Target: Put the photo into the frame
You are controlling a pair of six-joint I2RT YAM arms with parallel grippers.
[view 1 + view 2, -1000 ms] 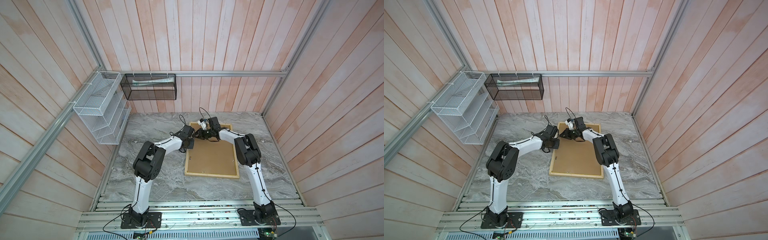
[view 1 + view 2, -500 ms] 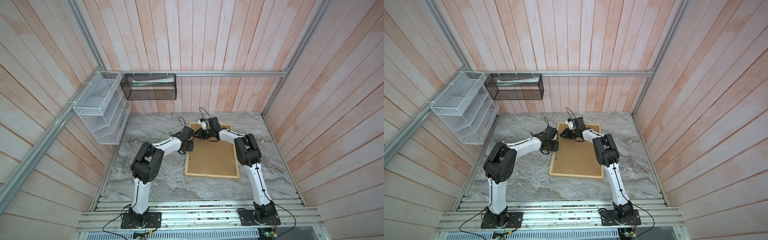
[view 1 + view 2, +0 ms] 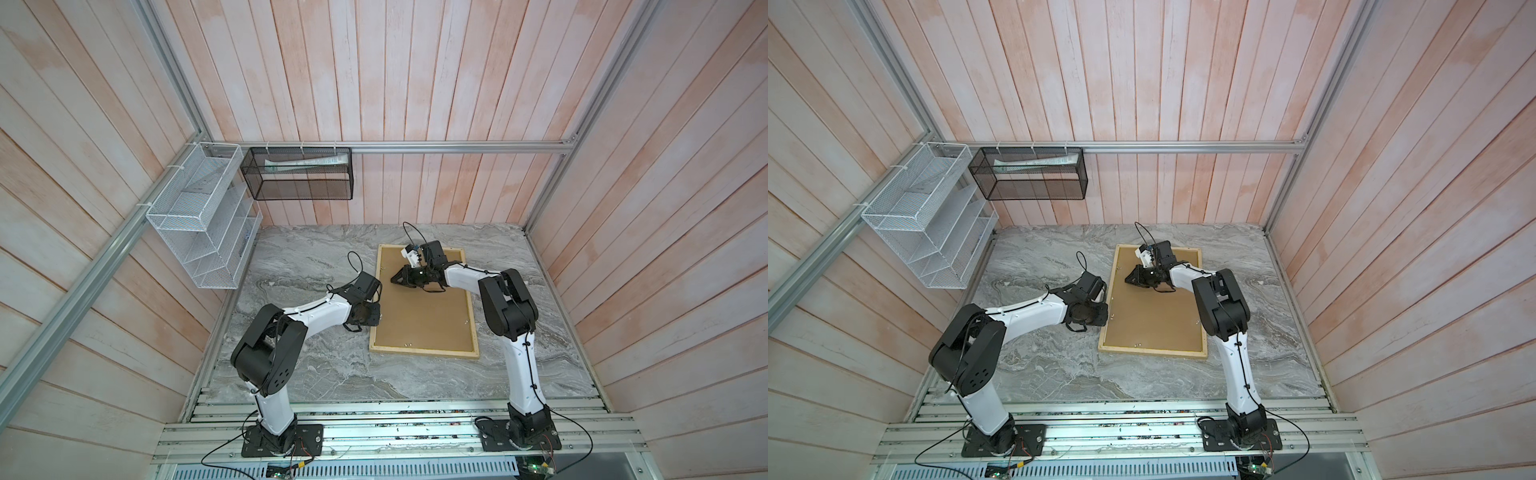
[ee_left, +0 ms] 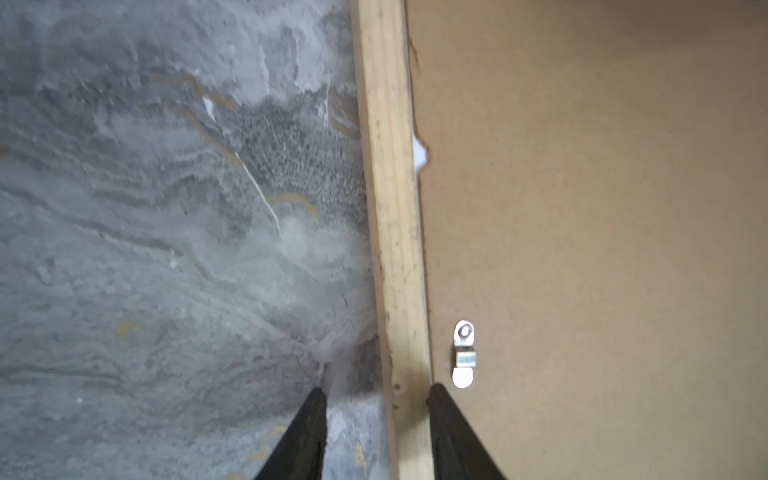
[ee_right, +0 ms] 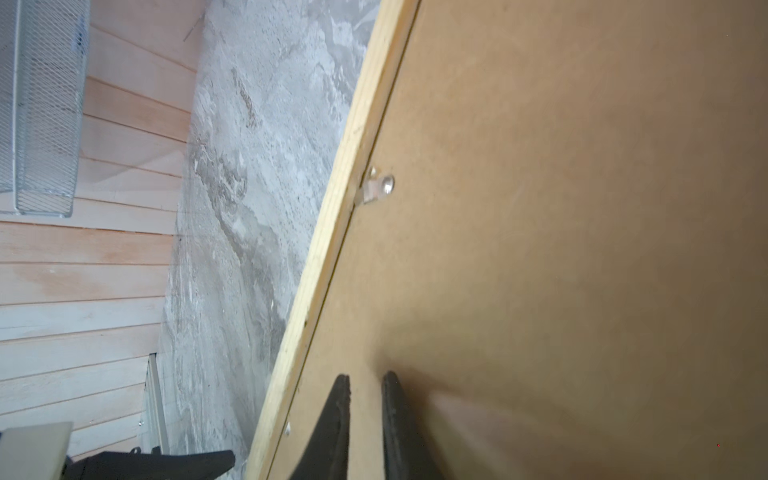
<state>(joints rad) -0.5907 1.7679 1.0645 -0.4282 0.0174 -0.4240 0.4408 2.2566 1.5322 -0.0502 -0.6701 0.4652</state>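
The frame [image 3: 424, 353] [image 3: 1152, 353] of pale wood lies face down on the marble table, filled by a plain brown backing board [image 3: 424, 307] [image 3: 1154, 316]. The photo is hidden. My left gripper [image 3: 371, 316] [image 3: 1100, 312] [image 4: 376, 390] is open and straddles the frame's left rail [image 4: 390, 208]; one finger is over the table and the other is at the rail's inner edge. My right gripper [image 3: 392, 280] [image 3: 1127, 280] [image 5: 365, 376] is nearly shut, a thin gap between its fingers. It holds nothing, and its tips rest on the board near the far left corner.
Small metal turn clips [image 4: 464, 353] [image 5: 380, 189] sit on the board near the left rail. A white sliver [image 4: 419, 156] shows at the board's edge. A white wire rack [image 3: 203, 216] and a black mesh basket [image 3: 299, 174] hang on the walls.
My left gripper has opened and slid a little toward the front along the frame's left rail. The right arm has moved a little.
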